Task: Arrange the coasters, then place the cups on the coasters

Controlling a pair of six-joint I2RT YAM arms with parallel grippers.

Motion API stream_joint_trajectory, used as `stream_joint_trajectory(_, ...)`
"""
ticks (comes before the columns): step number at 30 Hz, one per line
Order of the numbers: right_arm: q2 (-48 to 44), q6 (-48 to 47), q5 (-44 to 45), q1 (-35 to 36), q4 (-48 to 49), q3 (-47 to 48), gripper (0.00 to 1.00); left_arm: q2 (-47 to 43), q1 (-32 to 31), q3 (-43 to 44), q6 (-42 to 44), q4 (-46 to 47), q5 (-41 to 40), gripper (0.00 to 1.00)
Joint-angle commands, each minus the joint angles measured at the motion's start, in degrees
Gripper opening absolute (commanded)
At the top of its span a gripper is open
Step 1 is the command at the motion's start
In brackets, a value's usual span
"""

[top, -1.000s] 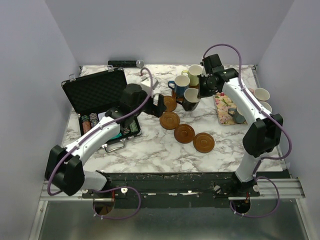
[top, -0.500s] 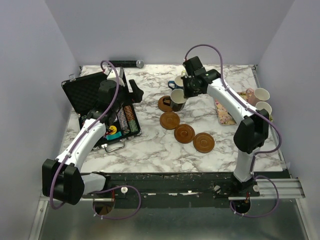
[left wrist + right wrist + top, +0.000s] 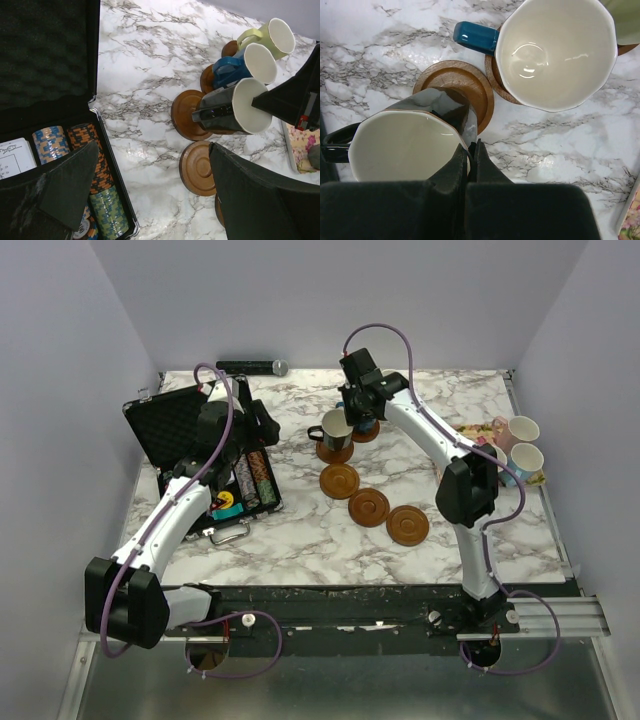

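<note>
R tool (image 3: 469, 146) pinched shut on rim of black mug (image 3: 437, 102), mug over a coaster (image 3: 470, 82), contact unclear, just beside dk-blue mug (image 3: 555, 50) toward back of tabletop (image 3: 380, 45); L tool (image 3: 154, 150) wide open, empty, hovering above chip case (image 3: 45, 50).

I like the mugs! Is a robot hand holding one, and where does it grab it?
Yes. The right gripper pinches the black mug by its rim, opposite the handle. The left gripper is open and holds nothing.
</note>
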Motion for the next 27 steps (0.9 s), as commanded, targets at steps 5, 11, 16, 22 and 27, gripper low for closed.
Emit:
stream_joint_trajectory(5,4.75,-1.27,2.47,0.49,1.47,8.99,0.01,-1.11,0.83,-0.11,-0.41,-1.63,-2.62,0.99)
stream_joint_trajectory(11,5.63,-1.27,1.95,0.49,1.12,8.73,0.01,-0.67,1.18,-0.03,-0.50,-1.72,-2.54,0.99)
stream_joint_trajectory(16,5.81,-1.01,1.59,0.49,1.20,7.86,0.01,-0.23,1.36,0.06,-0.59,-1.63,-2.10,0.99)
stream_joint_trajectory(22,6.77,-1.19,2.03,0.49,0.33,8.64,0.01,-0.23,1.45,0.15,-0.67,-1.80,-1.66,0.99)
stream_joint_trajectory(27,7.04,-1.36,1.86,0.49,0.41,8.56,0.01,-0.84,1.53,-0.38,-0.76,-1.89,-1.83,0.99)
